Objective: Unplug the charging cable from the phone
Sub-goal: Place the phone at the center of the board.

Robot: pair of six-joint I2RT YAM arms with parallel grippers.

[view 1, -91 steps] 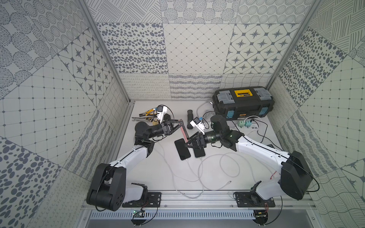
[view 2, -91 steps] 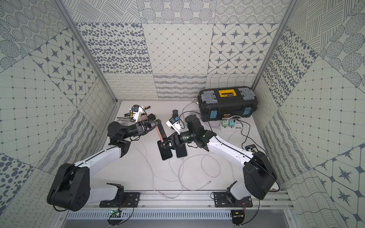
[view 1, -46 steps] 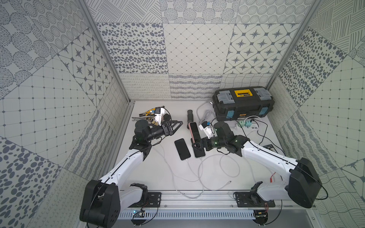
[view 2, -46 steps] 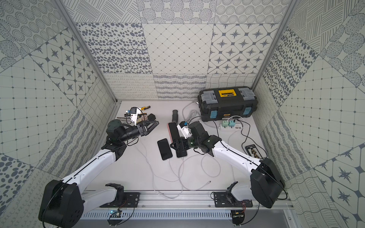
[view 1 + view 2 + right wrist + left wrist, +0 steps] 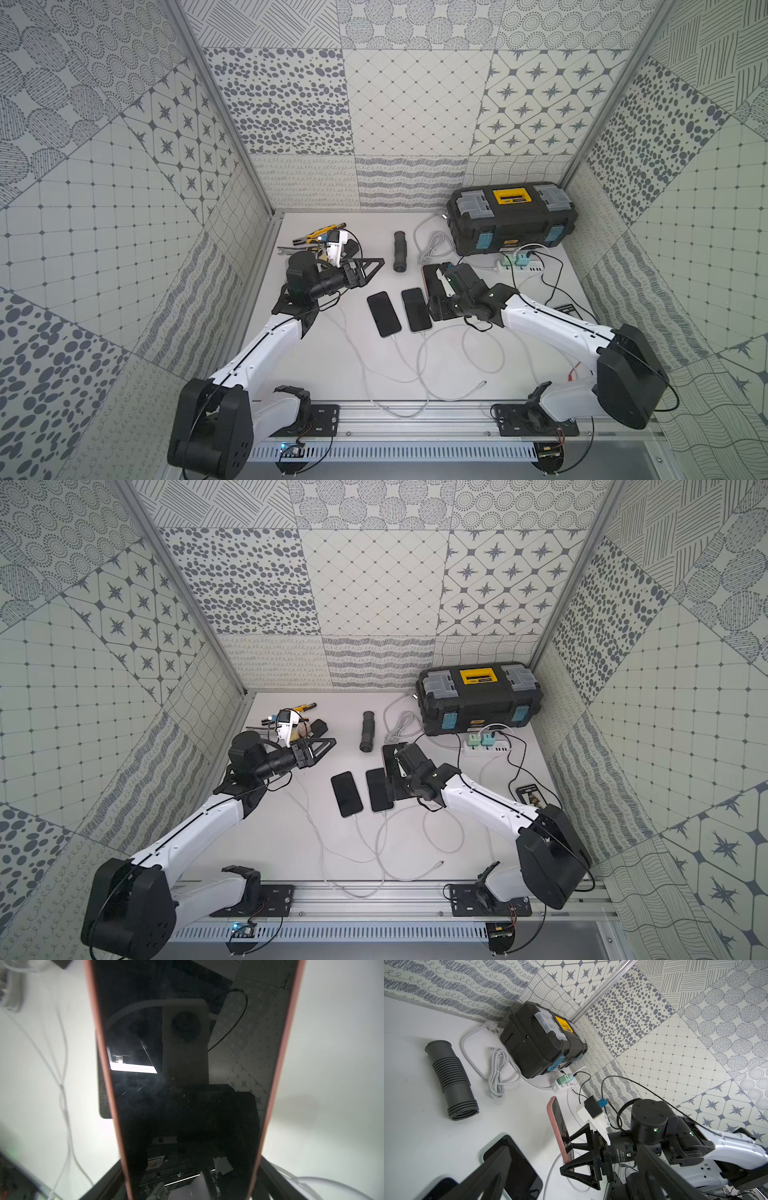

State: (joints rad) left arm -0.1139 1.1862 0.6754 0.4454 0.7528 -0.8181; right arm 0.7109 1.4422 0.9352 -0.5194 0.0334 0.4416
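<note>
The right gripper (image 5: pixel 566 1153) is clamped across one end of the pink-cased phone (image 5: pixel 560 1126), which stands on edge between its jaws. The left gripper (image 5: pixel 372 266) hangs spread wide, well apart from that phone, near the tools (image 5: pixel 316 241)

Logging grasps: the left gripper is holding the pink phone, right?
No. The right gripper is holding the pink phone, as the left wrist view shows. The left gripper is open and empty.
</note>
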